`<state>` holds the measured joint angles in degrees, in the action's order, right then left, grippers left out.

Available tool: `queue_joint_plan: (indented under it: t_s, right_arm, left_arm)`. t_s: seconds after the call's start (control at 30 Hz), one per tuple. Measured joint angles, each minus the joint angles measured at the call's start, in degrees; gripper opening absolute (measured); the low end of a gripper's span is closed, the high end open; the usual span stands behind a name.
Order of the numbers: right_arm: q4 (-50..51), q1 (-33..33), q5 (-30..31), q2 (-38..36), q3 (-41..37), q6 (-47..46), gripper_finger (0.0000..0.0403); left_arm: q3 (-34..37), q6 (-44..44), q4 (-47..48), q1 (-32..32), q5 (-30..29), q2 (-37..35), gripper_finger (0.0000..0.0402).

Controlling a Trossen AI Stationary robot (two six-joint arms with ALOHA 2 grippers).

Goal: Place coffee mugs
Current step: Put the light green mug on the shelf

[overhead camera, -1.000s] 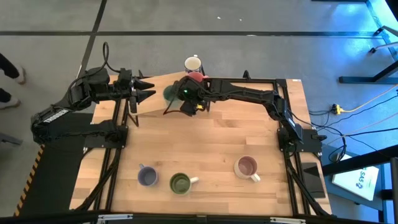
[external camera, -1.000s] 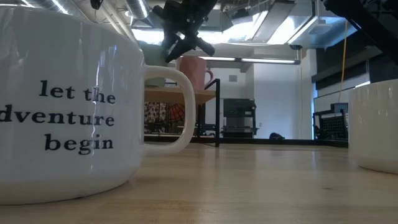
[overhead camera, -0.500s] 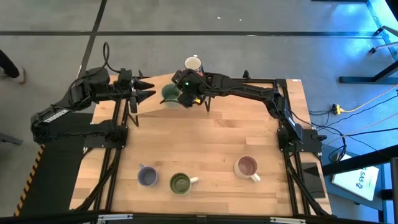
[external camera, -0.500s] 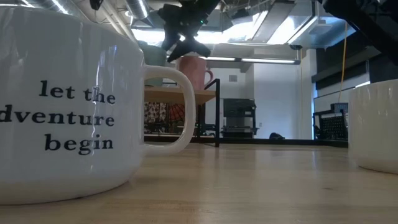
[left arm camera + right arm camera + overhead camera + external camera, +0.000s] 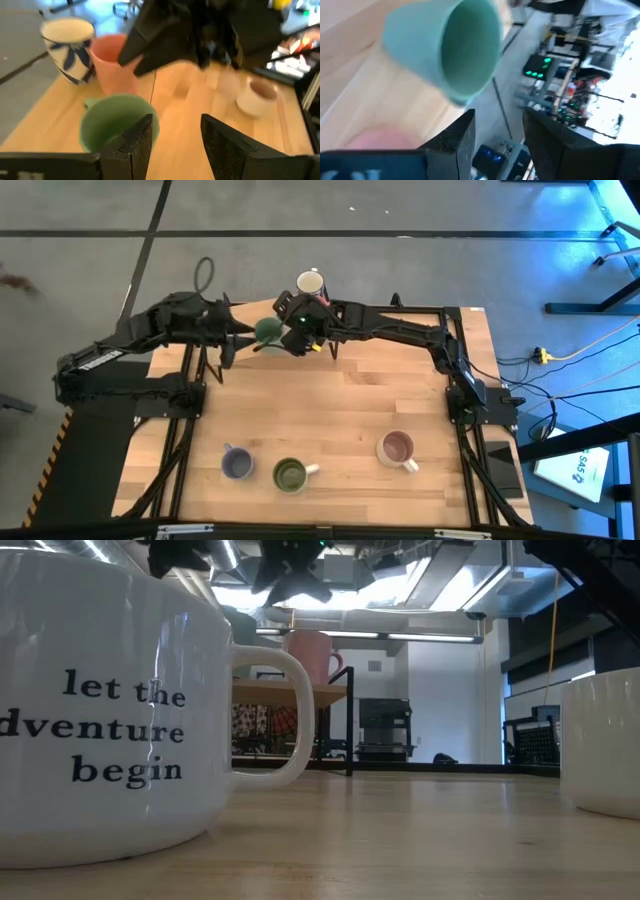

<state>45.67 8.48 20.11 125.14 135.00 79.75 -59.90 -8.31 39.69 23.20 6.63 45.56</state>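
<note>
The teal-green mug [image 5: 268, 330] stands upright on a raised wooden board at the table's far edge. It also shows in the left wrist view [image 5: 117, 122] and the right wrist view [image 5: 455, 45]. The pink mug [image 5: 112, 60] and the white mug with blue pattern [image 5: 311, 283] stand just behind it. My left gripper [image 5: 240, 335] is open at the teal mug's left, with one fingertip close to its rim. My right gripper [image 5: 292, 338] is open at the mug's right, above it, and the mug is not between its fingers [image 5: 455, 135].
Three more mugs stand near the table's near edge: lavender-blue [image 5: 237, 464], green with a white handle [image 5: 291, 474], and pale with a brown inside [image 5: 397, 448]. In the low view a lettered white mug [image 5: 100, 710] fills the foreground. Bare wood lies between the two rows.
My left arm has lowered its gripper a little beside the teal mug. My right gripper has risen and drawn a little toward the far edge. The teal mug has stayed on the board.
</note>
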Motion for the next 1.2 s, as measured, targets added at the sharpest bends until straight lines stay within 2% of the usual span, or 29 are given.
queue_joint_plan:
  t_s: [0.2,0.33,0.5,0.77,0.9,1.2]
  right_arm:
    - [5.8,-0.2,3.7,-2.5,0.0,-2.8,0.015]
    - [11.1,-0.3,2.8,-4.4,0.0,-6.9,0.015]
    - [15.7,-0.3,0.5,-6.7,0.0,-12.6,0.015]
    - [19.2,-1.9,-1.2,-8.7,0.0,-15.5,0.015]
    - [20.6,-3.3,-1.7,-9.0,0.0,-15.6,0.015]
    - [23.8,-4.9,-1.3,-9.0,0.0,-16.6,0.015]
  left_arm:
    - [0.0,6.6,3.2,-4.5,2.6,4.1,0.016]
    - [0.0,9.3,5.1,-7.0,-1.6,4.1,0.016]
    - [0.0,14.0,6.9,-8.7,-11.4,4.2,0.016]
    - [0.0,18.0,8.4,-9.4,-13.1,8.0,0.016]
    - [-0.1,20.4,7.9,-9.4,-17.4,9.9,0.016]
    - [-0.1,25.1,6.6,-8.1,-22.4,15.6,0.016]
